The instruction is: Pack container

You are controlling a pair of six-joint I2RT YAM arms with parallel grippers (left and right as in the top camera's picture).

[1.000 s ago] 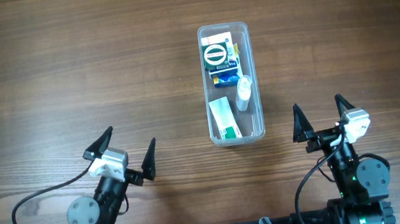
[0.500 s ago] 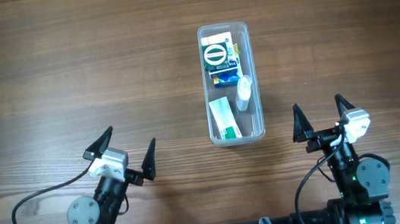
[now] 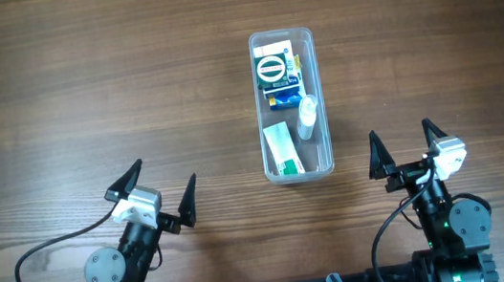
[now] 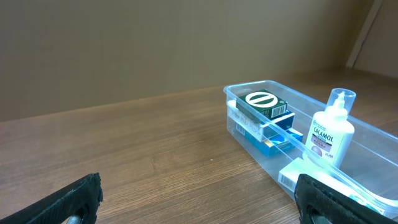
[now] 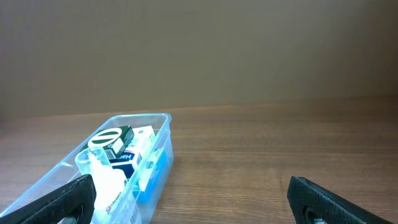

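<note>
The clear plastic container [image 3: 292, 104] lies lengthwise at the middle of the wooden table. Inside it are a dark green box [image 3: 273, 67] on a blue box [image 3: 286, 90], a small white bottle [image 3: 307, 117] and a white and green box [image 3: 283, 149]. My left gripper [image 3: 150, 190] rests open at the near left, well away from the container. My right gripper [image 3: 403, 146] rests open at the near right, also apart from it. The left wrist view shows the container [image 4: 357, 127] to the right with the bottle [image 4: 333, 131] upright. The right wrist view has the container [image 5: 149, 121] at the left.
The wooden table [image 3: 81, 85] stretches around the container. A black cable [image 3: 31, 260] loops from the left arm's base at the near edge. A plain brown wall [image 4: 155, 43] stands behind the table.
</note>
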